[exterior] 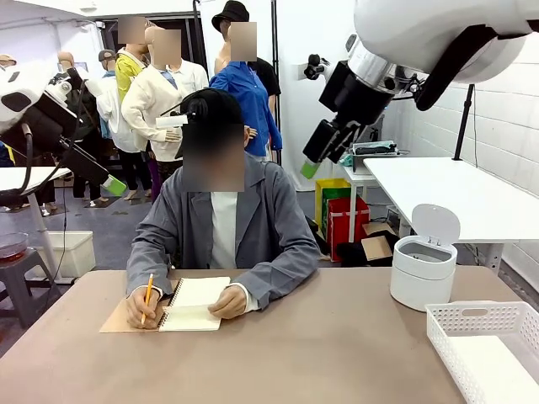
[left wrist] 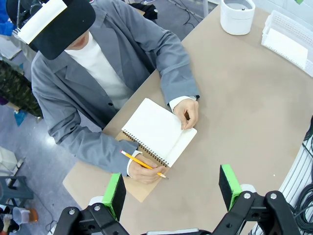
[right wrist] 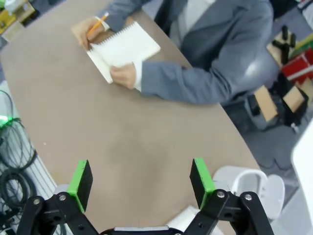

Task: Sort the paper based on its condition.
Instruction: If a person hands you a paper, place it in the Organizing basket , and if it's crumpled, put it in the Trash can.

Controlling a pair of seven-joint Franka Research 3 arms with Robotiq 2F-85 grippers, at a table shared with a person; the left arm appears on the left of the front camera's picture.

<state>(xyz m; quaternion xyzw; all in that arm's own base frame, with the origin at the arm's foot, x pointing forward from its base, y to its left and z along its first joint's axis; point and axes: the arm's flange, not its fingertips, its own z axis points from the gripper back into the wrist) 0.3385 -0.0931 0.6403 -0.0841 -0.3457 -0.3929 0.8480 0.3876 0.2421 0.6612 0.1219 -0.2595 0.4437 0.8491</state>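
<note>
White paper (exterior: pixel 199 293) sat bound in the notebook (exterior: pixel 118 321) under the person's hand (exterior: pixel 227 303). Thin, light, floppy, tearable; I judged a free-edge pinch best. My left gripper (left wrist: pixel 172 186) and right gripper (right wrist: pixel 141 181) hung open, empty.

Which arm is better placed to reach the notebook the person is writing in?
Left, probably. The notebook lies on the robot's left half of the table, and the open left claw looks down straight at it. The open right claw hovers at the other end, near the white bin.
</note>
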